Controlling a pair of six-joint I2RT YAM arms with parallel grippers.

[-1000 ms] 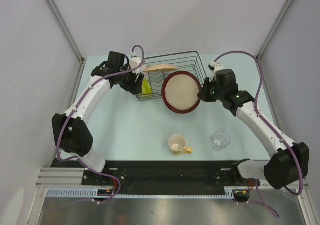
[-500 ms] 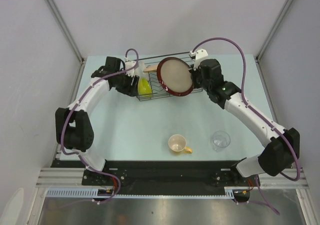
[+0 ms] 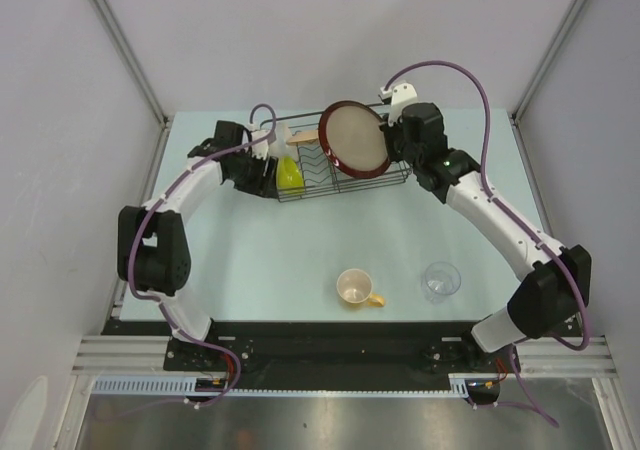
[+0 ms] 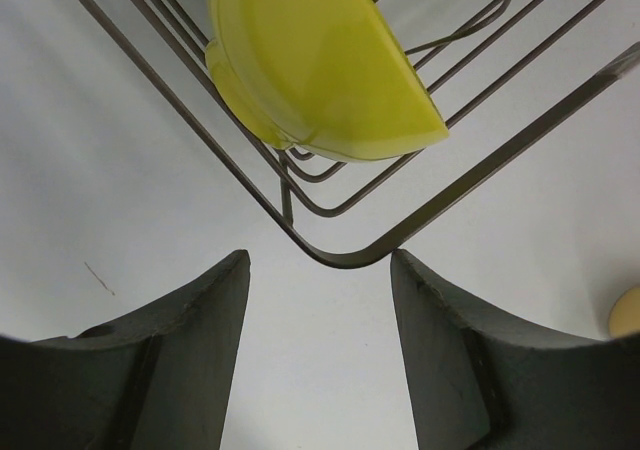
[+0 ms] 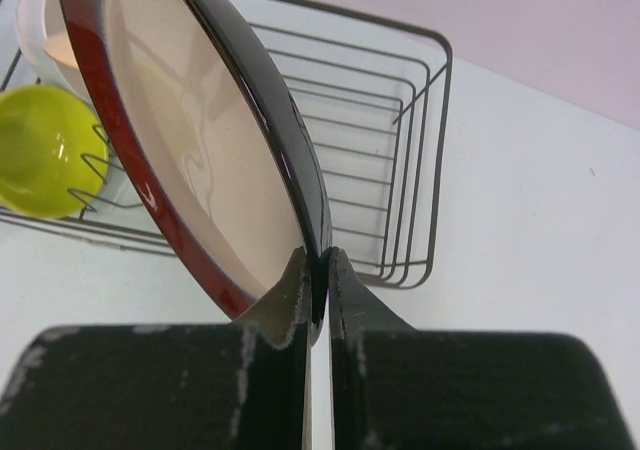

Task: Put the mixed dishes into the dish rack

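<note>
Right claw [image 5: 318, 270] gripping the dark-red-rimmed tan plate [image 3: 353, 138] over the dish rack [image 3: 402, 177]; left claw [image 4: 318, 280] hovering open at the rack's near left corner.
The right wrist view is showing both fingers pressing the plate's rim, with the plate tilting on edge above the rack's wires. The left claw is gaping wide and holding nothing, with the corner wire lying between its fingers. The lime-green bowl [image 4: 310, 60] is sitting in the rack's left end, and the beige leaf-patterned plate [image 3: 305, 138] is lying just beyond it. The top view is showing the cream cup with yellow handle [image 3: 353, 288] and the small clear glass [image 3: 441, 280], standing on the near side of the desk [image 3: 270, 260], well apart from the rack.
</note>
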